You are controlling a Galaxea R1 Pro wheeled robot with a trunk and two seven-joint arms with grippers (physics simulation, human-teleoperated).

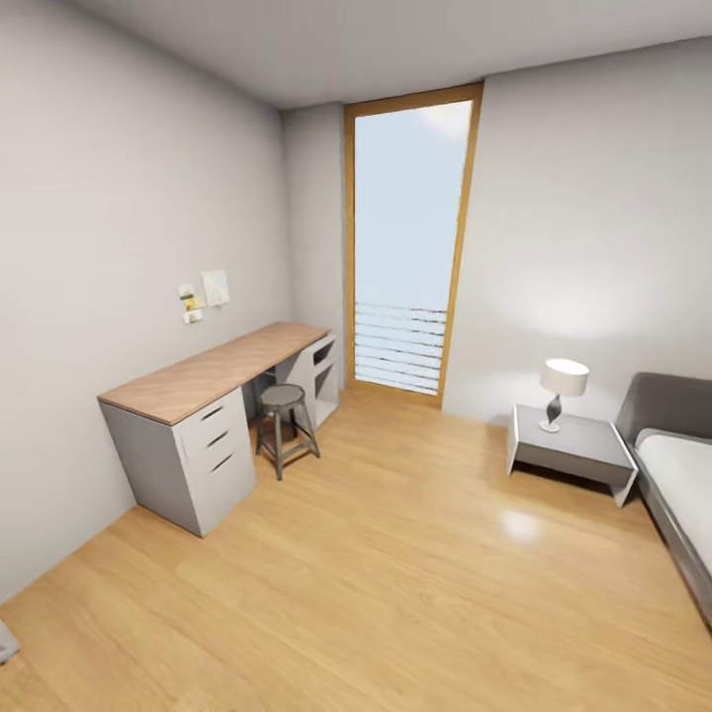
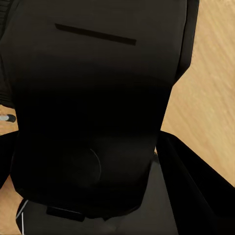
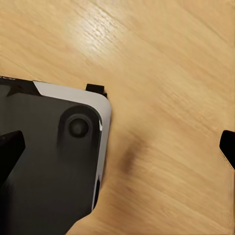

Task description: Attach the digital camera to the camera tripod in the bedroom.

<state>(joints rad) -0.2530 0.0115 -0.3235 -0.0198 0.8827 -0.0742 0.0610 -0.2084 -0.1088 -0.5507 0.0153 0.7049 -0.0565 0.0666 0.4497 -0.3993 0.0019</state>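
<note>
Bedroom (image 1: 396, 554) with plank floor is shown: worktop (image 1: 213, 371) and stool (image 1: 285, 427) at left, nightstand (image 1: 574, 447) with lamp (image 1: 562, 393) beside bed (image 1: 682, 475). Right jaws are spread apart; left jaws' state cannot be told.

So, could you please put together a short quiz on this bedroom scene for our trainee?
1. True or false: the stool stands by the desk.
2. What sits on the bedside table? A) a lamp B) a tripod C) a laptop
3. Fill in: the papers are pinned to the wall above the ____.

Key: 1 true; 2 A, the lamp; 3 desk.
</note>
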